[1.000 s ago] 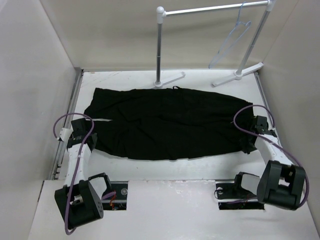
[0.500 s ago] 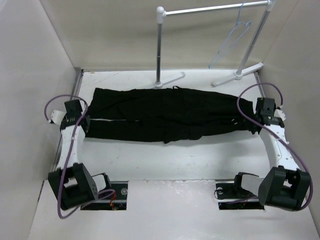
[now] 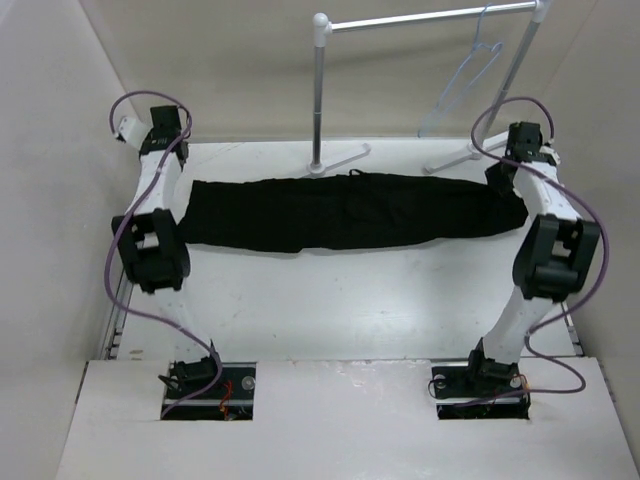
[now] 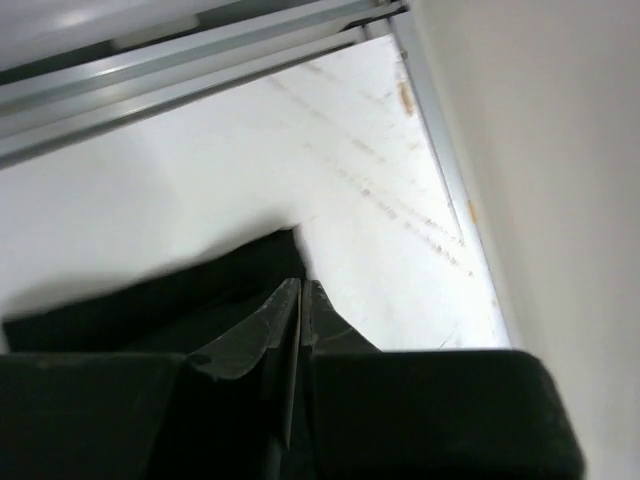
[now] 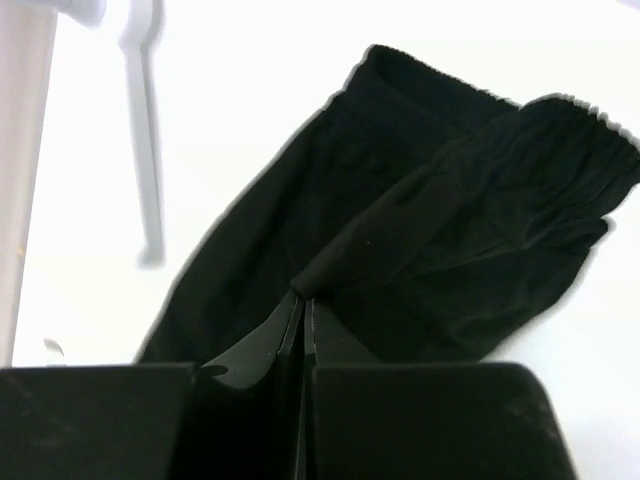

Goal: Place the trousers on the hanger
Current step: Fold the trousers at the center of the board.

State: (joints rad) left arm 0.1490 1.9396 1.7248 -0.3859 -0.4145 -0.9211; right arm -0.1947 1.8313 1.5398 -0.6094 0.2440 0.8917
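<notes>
**Left pincer** [image 4: 303, 290]: fingers pressed together, only a hairline slit between them. The tips are in the air above and beyond the corner of the trousers [image 3: 340, 212], and black cloth runs from it to the left in the wrist view. The grip is empty, clear of that corner.

**Right pincer** [image 5: 303, 295]: fingers likewise closed to a slit, clamped on a raised fold of the same black cloth. The gathered waistband end lies just beyond the tips, ribbed and bunched.

**Trousers:** folded into one long narrow band and drawn out. The band lies flat across the far half of the tabletop [image 3: 330, 310], left end by the left arm and right end by the right arm. A small loop of cloth or cord shows at the middle of the far edge.

**Hanger** [image 3: 462, 85]: pale blue, hooked on the crossbar near its right end. It hangs above and behind the right end of the trousers, well apart from the cloth.

**Garment rack** [image 3: 320, 95]: silver-grey tube. The left post's foot stands just behind the far edge of the trousers. The right post's foot is close beside the right wrist.

**Aluminium rail** [image 4: 200, 60]: runs along the tabletop's edge, beyond the left pincer.

**Enclosure walls** [image 3: 60, 150]: pale, close on the left, right and far sides.

**Purple cables** [image 3: 125, 290]: loop along both arms.
</notes>
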